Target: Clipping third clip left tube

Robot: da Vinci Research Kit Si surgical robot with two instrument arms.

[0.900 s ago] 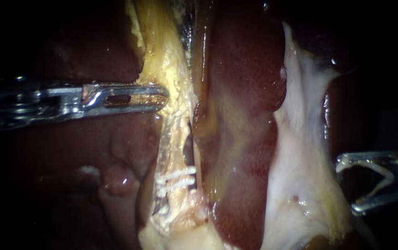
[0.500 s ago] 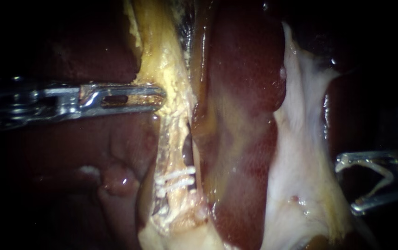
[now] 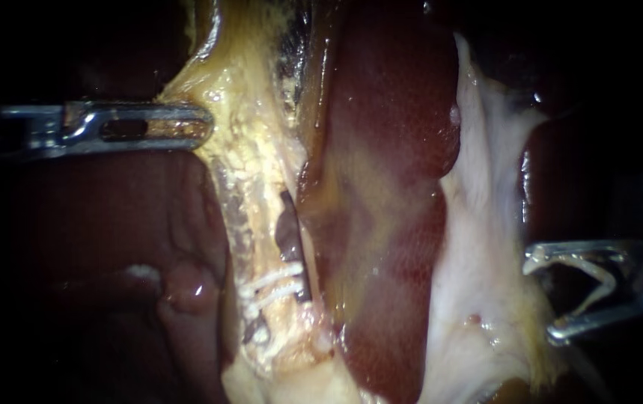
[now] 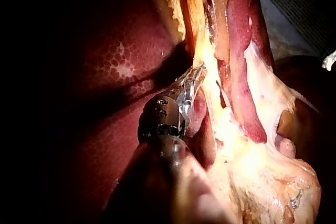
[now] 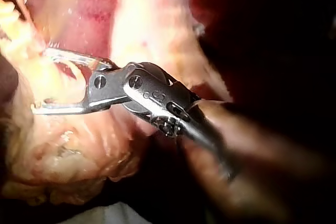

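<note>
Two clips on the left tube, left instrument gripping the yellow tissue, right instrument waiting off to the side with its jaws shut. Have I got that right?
Not quite: the right instrument has its jaws open, a clear gap between them in the endoscope view. The rest holds: two clips on the left tube, left instrument gripping the yellow tissue.

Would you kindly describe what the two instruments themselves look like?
Both tips are bare silvery metal. The left instrument ends in a long flat tip with an oval slot; behind it sits a dark rounded wrist with small screws. The right instrument ends in a thin forked tip, joined by round pins to a steel wrist. No cables show.
</note>
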